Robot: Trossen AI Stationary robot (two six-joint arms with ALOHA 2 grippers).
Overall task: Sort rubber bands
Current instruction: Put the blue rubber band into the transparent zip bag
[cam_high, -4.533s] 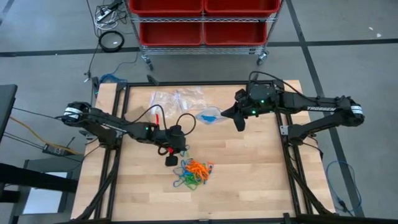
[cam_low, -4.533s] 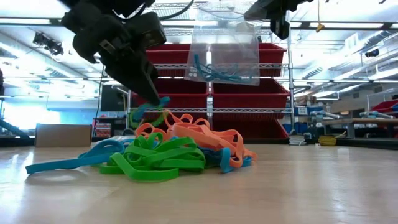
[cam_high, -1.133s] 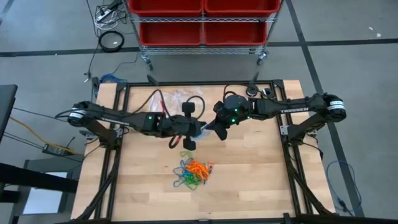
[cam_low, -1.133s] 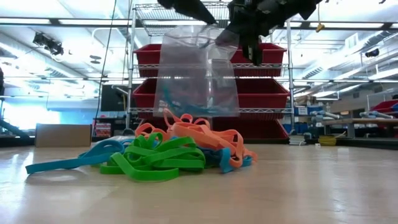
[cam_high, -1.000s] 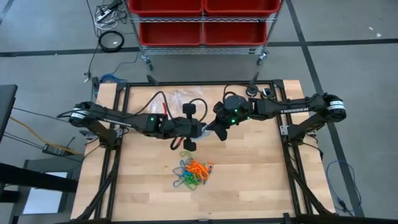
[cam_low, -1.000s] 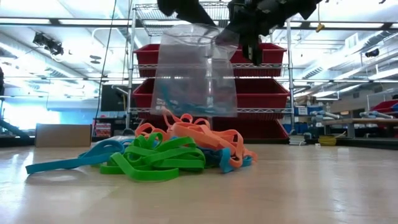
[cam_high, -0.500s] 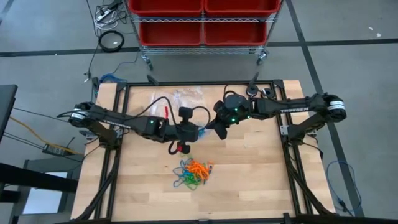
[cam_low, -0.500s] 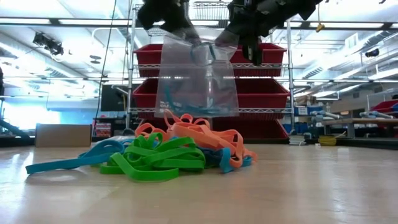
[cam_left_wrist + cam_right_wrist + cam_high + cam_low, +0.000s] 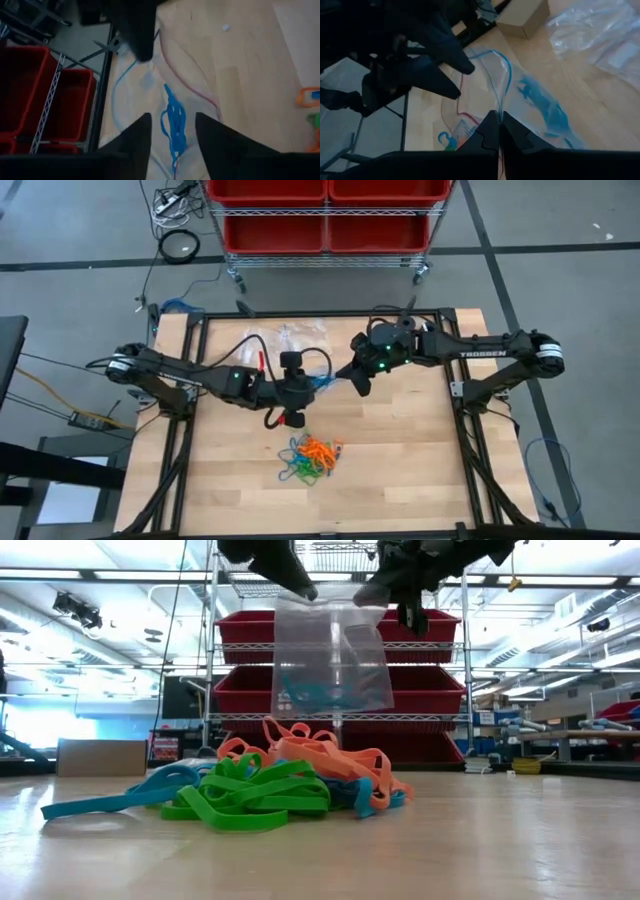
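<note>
Bands in orange, green and blue are heaped in a tangled clump on the desk, near its front edge and about midway across. In the low view the clump is seen resting on the wood, with a blue loop trailing out to its left.

Above and behind the clump a clear bag is held up off the desk, and a few blue bands are gathered in its lower part. The bag's top edge is pinched by the right gripper, whose jaws are shut tight on the plastic, as the right wrist view shows.

The left gripper is placed just left of the bag, over the middle of the desk. Its jaws are spread apart and nothing is held between them; in the left wrist view the bag and its blue bands are seen through the gap.

More clear bags are left lying flat at the far side of the desk.
</note>
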